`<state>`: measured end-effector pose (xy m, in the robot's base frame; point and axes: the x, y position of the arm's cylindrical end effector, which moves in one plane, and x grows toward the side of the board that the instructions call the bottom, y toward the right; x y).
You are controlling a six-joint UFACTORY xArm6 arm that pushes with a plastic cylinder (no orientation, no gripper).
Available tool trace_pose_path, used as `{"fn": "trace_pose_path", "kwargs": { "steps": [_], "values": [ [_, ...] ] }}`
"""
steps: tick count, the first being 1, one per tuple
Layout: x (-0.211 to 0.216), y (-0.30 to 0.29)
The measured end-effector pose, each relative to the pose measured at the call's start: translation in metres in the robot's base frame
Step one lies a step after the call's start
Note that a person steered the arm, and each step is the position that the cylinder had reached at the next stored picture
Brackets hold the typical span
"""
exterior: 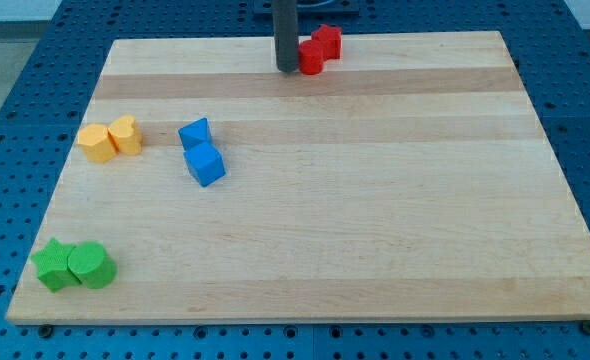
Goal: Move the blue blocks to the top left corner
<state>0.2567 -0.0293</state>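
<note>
Item: my tip [287, 69], a bare jawless rod, upper centre of frame. Blue wedge-like block [194, 133] touching blue cube [205, 164], left of centre, lying lower left of my tip, well apart.

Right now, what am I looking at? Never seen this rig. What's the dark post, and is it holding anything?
One camera view, looking down at a wooden board; the mount is not on record. The dark post is the arm's rod; it has no gripper and holds nothing. It only pushes blocks by sliding my tip over the board. My tip sits at the view's top, just left of two red blocks, far from the others. At the view's left lie two yellow blocks and, right of them, two blue blocks, the ones to be moved. Two green blocks sit at the bottom left.
</note>
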Motion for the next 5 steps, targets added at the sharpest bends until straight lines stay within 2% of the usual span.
{"fn": "trace_pose_path", "kwargs": {
  "steps": [1,2,4,5],
  "values": [
    [0.004,0.0],
    [0.054,0.006],
    [0.178,0.085],
    [0.248,0.056]
  ]
}}
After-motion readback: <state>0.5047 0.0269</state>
